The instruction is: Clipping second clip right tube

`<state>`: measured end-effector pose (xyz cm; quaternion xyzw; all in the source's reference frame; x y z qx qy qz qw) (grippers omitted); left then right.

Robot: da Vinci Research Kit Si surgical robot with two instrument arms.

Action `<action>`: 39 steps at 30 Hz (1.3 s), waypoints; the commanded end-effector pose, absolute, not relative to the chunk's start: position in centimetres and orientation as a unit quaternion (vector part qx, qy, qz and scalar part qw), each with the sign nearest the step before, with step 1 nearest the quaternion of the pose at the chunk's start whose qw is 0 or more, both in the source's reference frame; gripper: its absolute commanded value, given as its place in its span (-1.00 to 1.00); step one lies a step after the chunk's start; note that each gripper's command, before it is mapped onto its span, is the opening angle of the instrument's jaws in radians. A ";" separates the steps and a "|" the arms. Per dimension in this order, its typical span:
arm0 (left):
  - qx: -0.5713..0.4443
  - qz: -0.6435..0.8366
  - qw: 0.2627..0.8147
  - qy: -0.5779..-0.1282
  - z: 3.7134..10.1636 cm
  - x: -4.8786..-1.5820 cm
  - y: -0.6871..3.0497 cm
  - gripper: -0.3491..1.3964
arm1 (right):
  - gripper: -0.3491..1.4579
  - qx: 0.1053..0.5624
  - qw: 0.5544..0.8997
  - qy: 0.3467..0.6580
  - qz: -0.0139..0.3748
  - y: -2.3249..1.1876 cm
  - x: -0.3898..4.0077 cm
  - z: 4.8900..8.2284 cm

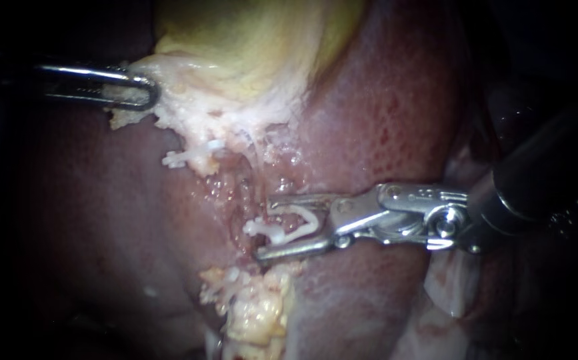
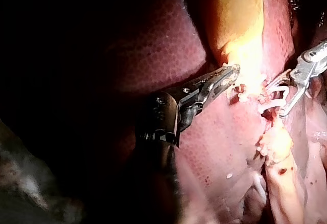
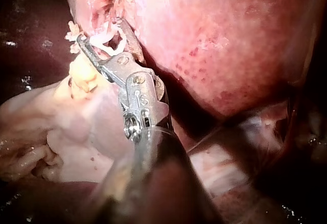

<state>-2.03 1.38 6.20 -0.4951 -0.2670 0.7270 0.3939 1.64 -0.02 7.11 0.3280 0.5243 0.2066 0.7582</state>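
Below gallbladder, clip within right instrument

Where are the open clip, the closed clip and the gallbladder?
open clip [image 1: 277,233], endoscope view, on its lower arm.
closed clip [image 1: 185,159], endoscope view, on its middle.
gallbladder [image 1: 255,33], endoscope view, on its yellow wall.

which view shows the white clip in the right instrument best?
Endoscope view: the clip lies side-on, its open V plain within the right instrument. Left wrist view shows it small and far. Right wrist view sees it from behind, merging with pale tissue.
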 end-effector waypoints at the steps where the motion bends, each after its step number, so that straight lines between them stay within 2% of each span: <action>1: -0.495 0.727 0.393 -0.267 6.20 -2.03 1.38 -1.00 | -0.06 0.327 0.757 0.526 0.207 -0.02 1.66 7.12; 27: -0.495 0.727 0.394 -0.267 6.20 -2.05 1.38 -1.00 | -0.06 0.354 0.728 0.533 0.245 0.00 1.94 7.21; 35: -0.495 0.727 0.394 -0.267 6.20 -2.04 1.38 -1.00 | -0.06 0.383 0.711 0.533 0.252 0.00 1.90 7.20; 39: -0.495 0.727 0.394 -0.267 6.20 -2.04 1.37 -1.00 | -0.06 0.411 0.702 0.520 0.262 0.04 1.83 7.19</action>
